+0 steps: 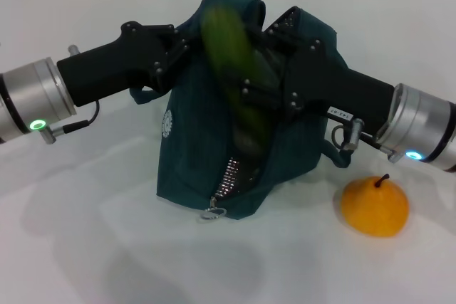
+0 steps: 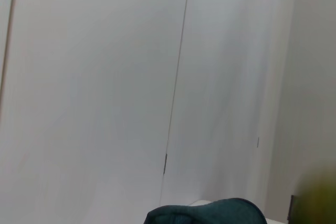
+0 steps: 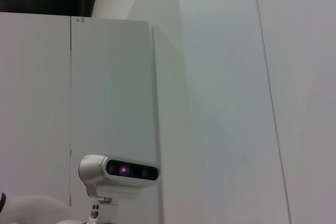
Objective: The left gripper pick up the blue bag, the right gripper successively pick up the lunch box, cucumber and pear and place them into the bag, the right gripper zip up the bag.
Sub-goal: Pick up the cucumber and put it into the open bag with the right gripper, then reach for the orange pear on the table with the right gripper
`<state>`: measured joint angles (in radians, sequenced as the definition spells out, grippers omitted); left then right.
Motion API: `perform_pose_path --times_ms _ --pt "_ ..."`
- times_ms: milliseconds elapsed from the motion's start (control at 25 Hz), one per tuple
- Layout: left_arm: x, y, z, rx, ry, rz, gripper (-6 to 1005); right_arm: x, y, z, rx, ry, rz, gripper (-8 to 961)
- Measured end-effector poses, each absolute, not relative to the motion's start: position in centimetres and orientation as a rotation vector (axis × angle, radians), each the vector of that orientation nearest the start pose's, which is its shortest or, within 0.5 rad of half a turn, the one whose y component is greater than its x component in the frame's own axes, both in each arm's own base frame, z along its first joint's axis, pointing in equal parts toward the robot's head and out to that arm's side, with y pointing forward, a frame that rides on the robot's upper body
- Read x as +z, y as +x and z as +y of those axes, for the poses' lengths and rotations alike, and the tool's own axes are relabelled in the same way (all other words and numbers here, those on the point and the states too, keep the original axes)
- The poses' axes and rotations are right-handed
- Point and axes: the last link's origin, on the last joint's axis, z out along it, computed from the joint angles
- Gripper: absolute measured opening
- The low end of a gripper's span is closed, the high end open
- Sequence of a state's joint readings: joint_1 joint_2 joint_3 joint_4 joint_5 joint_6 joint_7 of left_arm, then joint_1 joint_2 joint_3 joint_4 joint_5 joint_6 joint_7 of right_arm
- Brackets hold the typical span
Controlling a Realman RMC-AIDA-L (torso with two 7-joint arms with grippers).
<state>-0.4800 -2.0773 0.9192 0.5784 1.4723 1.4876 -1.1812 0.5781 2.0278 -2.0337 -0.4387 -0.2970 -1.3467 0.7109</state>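
- The left gripper (image 1: pixel 187 46) pinches the far left top of the blue bag (image 1: pixel 192 154), fingers closed on the fabric, holding it upright on the white table (image 1: pixel 85 247).
- The right gripper (image 1: pixel 265 69) is at the bag's mouth; its fingers are apart.
- The cucumber (image 1: pixel 239 69), blurred, stands tilted in the opening, its lower end inside.
- The pear (image 1: pixel 375 206) sits on the table, near right of the bag.
- The zipper (image 1: pixel 229 176) lies open.

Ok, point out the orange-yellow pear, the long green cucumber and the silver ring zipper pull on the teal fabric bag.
Orange-yellow pear (image 1: pixel 375 208), head view, middle of its body.
Long green cucumber (image 1: pixel 235 62), head view, mid-length, blurred.
Silver ring zipper pull (image 1: pixel 213 212), head view, the ring at the bag's base.
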Motion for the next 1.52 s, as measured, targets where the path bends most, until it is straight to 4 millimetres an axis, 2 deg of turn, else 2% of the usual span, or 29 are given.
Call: perform_pose_path --times_ms 80,320,400,560,720,960,1080,1520 --pt "0.2 -23.4 33.9 -1.069 -2.487 -0.43 35 -6.6 16.6 32.4 1.311 -2.469 0.15 603" --pt "0.5 -23.7 33.9 -1.074 -2.461 -0.44 35 -6.0 17.5 32.1 1.315 -2.409 0.154 703" --pt "0.5 -23.7 33.9 -1.074 -2.46 -0.443 35 -5.4 18.0 32.0 1.329 -2.382 0.156 877" --pt "0.5 -24.2 33.6 -1.07 -2.452 -0.458 35 -4.2 19.0 31.2 1.363 -2.355 0.129 874" --pt "0.6 -24.6 33.3 -1.059 -2.444 -0.46 35 -2.3 20.9 29.8 1.359 -2.383 0.062 870" --pt "0.4 -24.7 33.1 -1.049 -2.442 -0.439 36 0.7 25.2 27.6 1.287 -2.349 0.07 863" --pt "0.3 -24.9 32.9 -1.044 -2.435 -0.425 36 0.8 27.3 26.1 1.224 -2.352 0.129 860" --pt "-0.2 -25.2 32.5 -1.039 -2.432 -0.42 36 -0.4 30.2 23.7 1.137 -2.398 0.293 848"
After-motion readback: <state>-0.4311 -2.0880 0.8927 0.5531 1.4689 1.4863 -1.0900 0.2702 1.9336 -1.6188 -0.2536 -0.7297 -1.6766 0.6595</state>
